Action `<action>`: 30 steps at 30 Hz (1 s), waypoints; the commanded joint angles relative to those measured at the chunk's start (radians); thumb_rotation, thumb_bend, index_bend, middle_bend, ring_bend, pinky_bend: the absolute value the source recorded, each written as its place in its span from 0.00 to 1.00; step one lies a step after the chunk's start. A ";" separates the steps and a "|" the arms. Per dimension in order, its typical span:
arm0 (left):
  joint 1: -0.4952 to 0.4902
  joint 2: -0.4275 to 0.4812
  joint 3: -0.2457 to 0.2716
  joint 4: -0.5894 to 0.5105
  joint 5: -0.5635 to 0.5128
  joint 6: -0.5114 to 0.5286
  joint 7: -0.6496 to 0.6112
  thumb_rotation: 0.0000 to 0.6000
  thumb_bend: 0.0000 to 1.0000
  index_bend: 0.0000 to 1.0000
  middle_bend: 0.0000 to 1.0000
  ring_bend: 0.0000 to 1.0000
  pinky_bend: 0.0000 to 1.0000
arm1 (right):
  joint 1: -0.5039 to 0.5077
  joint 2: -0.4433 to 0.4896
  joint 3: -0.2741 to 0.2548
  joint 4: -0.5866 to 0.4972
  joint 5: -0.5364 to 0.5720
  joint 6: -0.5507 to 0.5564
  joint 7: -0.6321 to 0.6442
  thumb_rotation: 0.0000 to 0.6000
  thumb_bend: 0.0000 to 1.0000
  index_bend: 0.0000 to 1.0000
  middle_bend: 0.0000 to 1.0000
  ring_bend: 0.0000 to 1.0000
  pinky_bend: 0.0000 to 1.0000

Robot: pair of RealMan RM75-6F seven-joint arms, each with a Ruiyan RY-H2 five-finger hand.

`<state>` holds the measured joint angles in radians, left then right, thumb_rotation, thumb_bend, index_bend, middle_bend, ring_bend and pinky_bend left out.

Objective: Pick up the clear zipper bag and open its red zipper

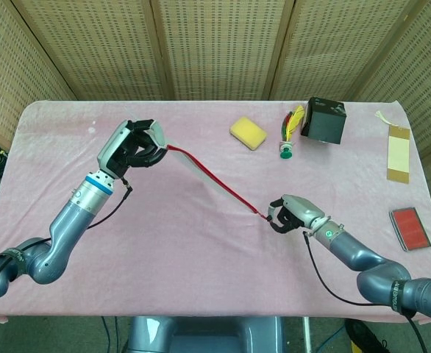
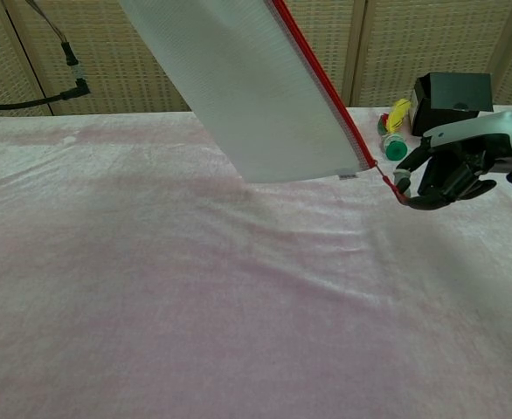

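Note:
The clear zipper bag [image 2: 256, 96] hangs in the air, stretched between my two hands, its red zipper [image 1: 215, 181] running along its upper edge. My left hand [image 1: 136, 144] grips the bag's far end high at the left; it is out of frame in the chest view. My right hand [image 1: 289, 213] pinches the red zipper pull [image 2: 390, 185] at the bag's lower corner, low over the pink tablecloth [image 1: 201, 257]. In the chest view my right hand [image 2: 448, 175] sits at the right, fingers curled around the pull.
A yellow sponge [image 1: 248, 133], a black box [image 1: 325, 120] and a shuttlecock with coloured feathers [image 1: 290, 129] lie at the back right. A tan tag [image 1: 398, 153] and a red flat case [image 1: 410, 228] lie near the right edge.

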<state>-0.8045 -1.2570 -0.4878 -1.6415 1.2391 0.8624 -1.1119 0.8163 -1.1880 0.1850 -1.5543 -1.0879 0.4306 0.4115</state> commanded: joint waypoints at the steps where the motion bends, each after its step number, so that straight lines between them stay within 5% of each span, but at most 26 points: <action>1: 0.001 -0.002 0.003 0.000 0.005 0.002 0.000 1.00 0.66 0.89 0.97 0.85 0.96 | -0.009 -0.007 0.008 0.001 -0.006 0.022 0.004 1.00 0.65 0.75 0.97 0.96 1.00; 2: 0.002 -0.004 0.005 0.002 0.008 0.005 0.000 1.00 0.65 0.88 0.97 0.85 0.96 | -0.012 -0.009 0.008 0.002 -0.009 0.026 0.004 1.00 0.47 0.57 0.97 0.96 1.00; 4: 0.000 -0.004 0.017 0.010 0.019 -0.001 0.014 1.00 0.43 0.73 0.97 0.85 0.95 | -0.016 -0.008 0.012 0.005 -0.017 0.037 0.002 1.00 0.13 0.20 0.96 0.96 1.00; 5: -0.001 -0.003 0.023 0.014 0.026 -0.004 0.021 1.00 0.23 0.52 0.97 0.85 0.95 | -0.019 -0.011 0.012 0.008 -0.024 0.050 -0.004 1.00 0.02 0.07 0.96 0.96 1.00; 6: -0.002 0.000 0.030 0.018 0.036 -0.007 0.029 1.00 0.08 0.28 0.97 0.85 0.95 | -0.022 -0.013 0.011 0.011 -0.031 0.063 -0.013 1.00 0.00 0.02 0.95 0.96 1.00; 8: -0.001 0.003 0.042 0.027 0.052 -0.004 0.046 1.00 0.00 0.02 0.97 0.85 0.94 | -0.030 -0.014 0.010 0.015 -0.043 0.095 -0.032 1.00 0.00 0.00 0.94 0.96 1.00; 16: 0.052 0.064 0.080 0.013 0.093 0.046 0.089 1.00 0.00 0.00 0.89 0.82 0.91 | -0.063 0.021 -0.006 -0.007 -0.080 0.195 -0.118 1.00 0.00 0.00 0.94 0.96 1.00; 19: 0.081 0.109 0.101 0.007 0.129 0.069 0.105 1.00 0.00 0.00 0.71 0.68 0.81 | -0.090 0.033 -0.017 -0.017 -0.104 0.272 -0.176 1.00 0.00 0.00 0.93 0.95 1.00; 22: 0.114 0.158 0.121 0.005 0.151 0.097 0.135 1.00 0.00 0.00 0.39 0.38 0.50 | -0.124 0.046 -0.022 -0.029 -0.126 0.354 -0.213 1.00 0.00 0.00 0.82 0.88 0.99; 24: 0.137 0.223 0.131 0.008 0.148 0.110 0.233 1.00 0.00 0.00 0.12 0.12 0.19 | -0.171 0.058 -0.025 -0.037 -0.152 0.454 -0.239 1.00 0.00 0.00 0.60 0.69 0.86; 26: 0.170 0.255 0.152 -0.006 0.142 0.139 0.332 1.00 0.00 0.00 0.01 0.01 0.04 | -0.203 0.061 -0.034 -0.036 -0.179 0.523 -0.264 1.00 0.00 0.00 0.38 0.48 0.65; 27: 0.193 0.278 0.168 -0.020 0.131 0.158 0.408 1.00 0.00 0.00 0.00 0.00 0.01 | -0.225 0.063 -0.040 -0.032 -0.198 0.570 -0.285 1.00 0.00 0.00 0.24 0.31 0.49; 30: 0.248 0.313 0.199 -0.058 0.101 0.219 0.590 1.00 0.00 0.00 0.00 0.00 0.00 | -0.272 0.059 -0.052 -0.019 -0.237 0.668 -0.325 1.00 0.00 0.00 0.01 0.02 0.20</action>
<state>-0.6391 -1.0184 -0.3413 -1.6547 1.3703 1.0008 -0.7459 0.6069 -1.1351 0.1508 -1.5799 -1.2721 1.0001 0.1408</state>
